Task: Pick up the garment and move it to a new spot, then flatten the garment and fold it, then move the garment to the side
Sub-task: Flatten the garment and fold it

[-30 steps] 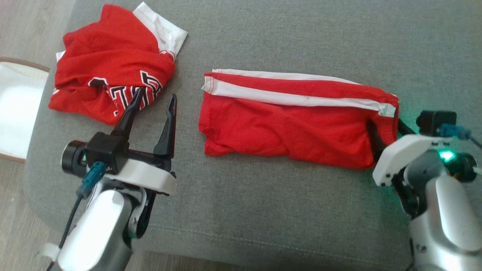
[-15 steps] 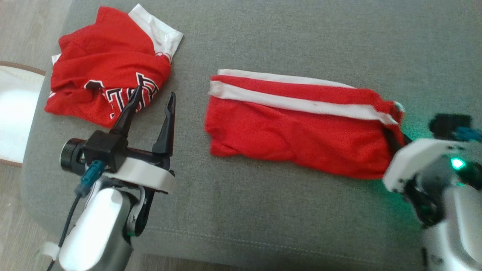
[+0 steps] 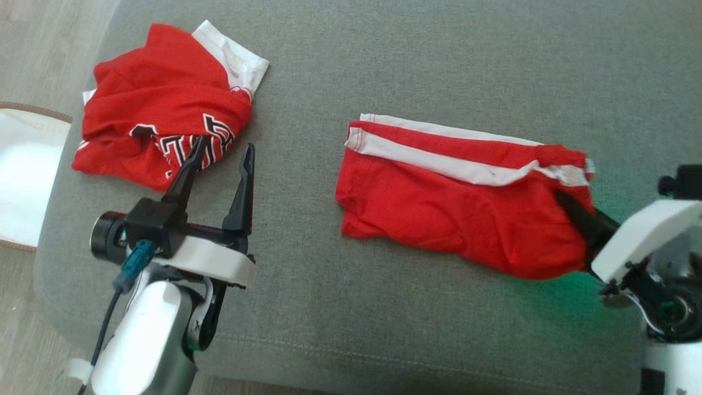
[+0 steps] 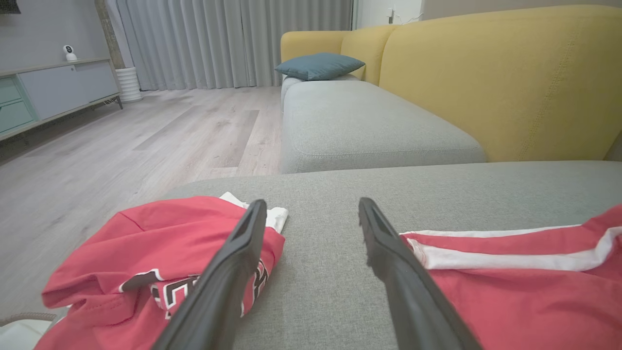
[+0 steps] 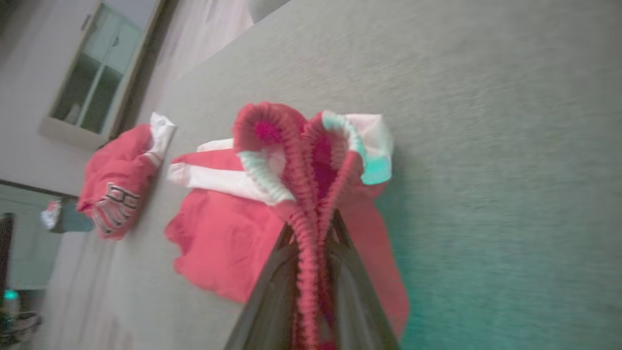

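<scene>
My right hand (image 3: 565, 202) is pinched tight on one end of the red shorts (image 3: 449, 214) — the end farthest from the crumpled jersey (image 3: 159, 120). The shorts lie on the grey cushion (image 3: 439, 55), well apart from that jersey. My left hand (image 3: 225, 144) is spread wide and holds nothing — fingertips at the jersey's near edge.

garment (image 3: 455, 219): red, white side stripes | folded, rumpled | lying on grey cushion (image 3: 439, 60) | right end bunched, pinched
</scene>
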You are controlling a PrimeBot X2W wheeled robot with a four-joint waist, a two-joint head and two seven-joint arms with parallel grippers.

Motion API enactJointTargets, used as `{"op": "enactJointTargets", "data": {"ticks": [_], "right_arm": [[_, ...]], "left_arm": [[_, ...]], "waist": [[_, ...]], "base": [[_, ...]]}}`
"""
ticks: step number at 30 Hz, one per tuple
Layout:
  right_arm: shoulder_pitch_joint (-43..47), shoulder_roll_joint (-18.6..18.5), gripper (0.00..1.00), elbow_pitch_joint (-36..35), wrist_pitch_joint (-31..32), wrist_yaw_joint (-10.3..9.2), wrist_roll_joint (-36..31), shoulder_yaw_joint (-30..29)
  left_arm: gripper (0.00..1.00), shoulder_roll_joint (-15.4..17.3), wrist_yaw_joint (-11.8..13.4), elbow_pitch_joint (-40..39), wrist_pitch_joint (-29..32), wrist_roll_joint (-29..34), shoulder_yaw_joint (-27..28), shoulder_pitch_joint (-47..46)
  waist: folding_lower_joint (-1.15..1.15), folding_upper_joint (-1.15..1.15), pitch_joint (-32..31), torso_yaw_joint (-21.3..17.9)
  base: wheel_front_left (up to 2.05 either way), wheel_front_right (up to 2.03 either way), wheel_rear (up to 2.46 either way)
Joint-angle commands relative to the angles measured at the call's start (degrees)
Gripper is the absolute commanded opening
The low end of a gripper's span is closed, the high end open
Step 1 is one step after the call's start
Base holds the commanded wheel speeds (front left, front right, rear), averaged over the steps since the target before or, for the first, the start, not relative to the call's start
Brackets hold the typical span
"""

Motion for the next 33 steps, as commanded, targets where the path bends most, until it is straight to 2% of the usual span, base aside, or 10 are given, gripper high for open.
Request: {"op": "enactJointTargets", "data": {"ticks": [1, 5, 8, 11, 20, 23, 24, 25, 30, 33], "right_arm": [[-2.9, -0.1, 0.00, -2.4, 1.3, 0.42, 1.8, 1.6], [-6.3, 0.2, 0.00, 1.1, 4.8, 0.42, 13.5, 5.0], [-9.3, 0.2, 0.00, 6.7, 2.4, 0.42, 20.5, 10.3], [-12.8, 0.2, 0.00, 13.8, -2.8, 0.42, 25.3, 16.4], [-24.6, 0.2, 0.00, 37.9, -27.0, 0.42, 25.9, 31.0], [-26.5, 0.2, 0.00, 41.9, -32.0, 0.42, 25.9, 33.7], [-27.0, 0.2, 0.41, 42.5, -33.7, 0.42, 25.5, 35.0], [-27.5, 0.2, 1.00, 42.7, -36.0, 0.42, 24.7, 36.2], [-28.0, 0.2, 1.00, 41.3, -47.1, 0.42, 17.0, 43.7], [-27.4, 0.2, 1.00, 40.9, -50.9, 0.42, 13.6, 44.9]], "left_arm": [[1.00, 0.9, -0.3, -1.6, -0.4, 0.7, 2.8, -1.2], [1.00, 0.3, -0.6, -1.3, -0.4, 1.1, 3.0, -1.1], [1.00, -0.1, -0.9, -1.1, -0.4, 1.3, 3.2, -1.1], [1.00, -0.6, -1.2, -0.9, -0.4, 1.4, 3.3, -1.2], [1.00, -2.4, -2.3, -0.1, -0.4, 2.4, 3.5, -1.4], [1.00, -2.8, -2.5, -0.1, -0.4, 2.7, 3.8, -1.4], [1.00, -3.0, -2.6, 0.0, -0.4, 2.8, 3.9, -1.3], [1.00, -3.1, -2.6, 0.0, -0.4, 2.8, 4.0, -1.3], [1.00, -3.5, -2.9, 0.1, -0.4, 3.3, 4.6, -0.9], [1.00, -3.6, -3.0, 0.2, -0.4, 3.5, 4.9, -0.7]], "waist": [[0.00, 0.00, -0.2, 0.2], [0.00, 0.00, -0.5, 1.1], [0.00, 0.00, -0.5, 1.9], [0.00, 0.00, -0.2, 3.0], [0.00, 0.00, 0.0, 6.0], [0.00, 0.00, 0.1, 6.2], [0.00, 0.00, 0.1, 6.1], [0.00, 0.00, 0.1, 6.0], [0.00, 0.00, 0.0, 5.4], [0.00, 0.00, -0.1, 5.1]], "base": [[0.00, 0.00, 0.00], [0.00, 0.00, 0.00], [0.00, 0.00, 0.00], [0.00, 0.00, 0.00], [0.00, 0.00, 0.00], [0.00, 0.00, 0.00], [0.00, 0.00, 0.00], [0.00, 0.00, 0.00], [0.00, 0.00, 0.00], [0.00, 0.00, 0.00]]}}
